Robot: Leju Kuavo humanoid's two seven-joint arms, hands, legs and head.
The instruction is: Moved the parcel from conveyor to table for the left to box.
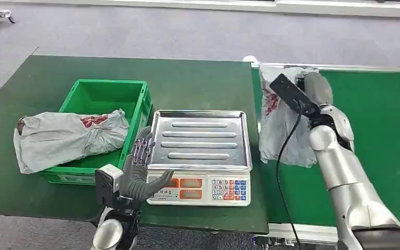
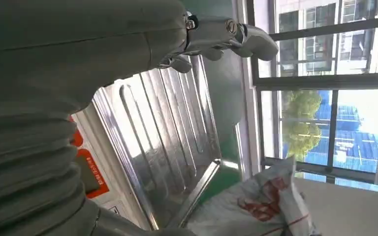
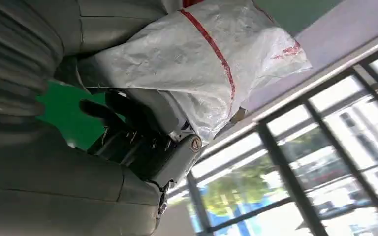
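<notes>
The parcel (image 1: pixel 284 130), a grey-white plastic bag with red print, lies at the left edge of the green conveyor (image 1: pixel 380 120), just right of the scale. My right hand (image 1: pixel 319 88) reaches over its far end and grips it. In the right wrist view the bag (image 3: pixel 202 54) sits between the thumb and the dark curled fingers (image 3: pixel 128 132). My left hand (image 1: pixel 140 169) stands open with its fingers spread at the scale's front left corner, holding nothing. The same hand (image 2: pixel 78 59) hovers beside the steel tray (image 2: pixel 162 142) in the left wrist view.
A weighing scale with a steel tray (image 1: pixel 200 138) stands mid-table on the dark green table (image 1: pixel 41 83). A green box (image 1: pixel 109 96) sits to its left. Another grey parcel (image 1: pixel 67 136) is draped over the box's near left rim. Grey floor lies beyond.
</notes>
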